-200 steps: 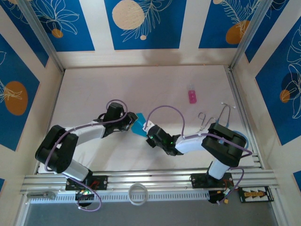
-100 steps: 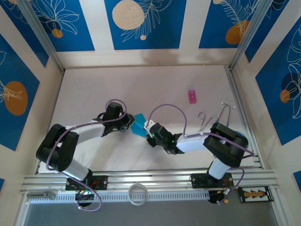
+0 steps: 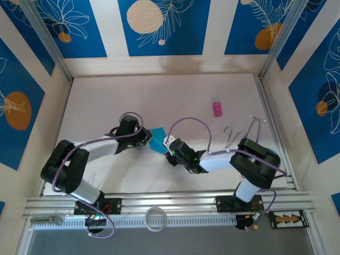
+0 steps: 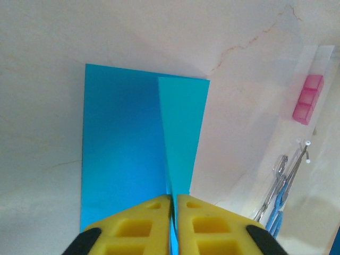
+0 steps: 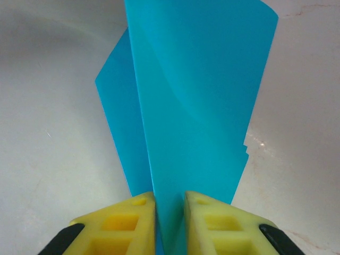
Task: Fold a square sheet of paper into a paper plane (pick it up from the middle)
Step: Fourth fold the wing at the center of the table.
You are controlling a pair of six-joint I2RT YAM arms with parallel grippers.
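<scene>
Thin cyan-blue paper sheet [image 3: 158, 141] sits near the middle of the bench [image 3: 159, 95], between both arms. Left end effector [image 4: 173, 199] is clenched on its creased edge. Right end effector [image 5: 170, 199]: jaws slightly apart with paper between them, can't tell if it grips. Looks like several folds are in; the sheet already tapers towards a nose at the right gripper, so much of the folding is done.
</scene>
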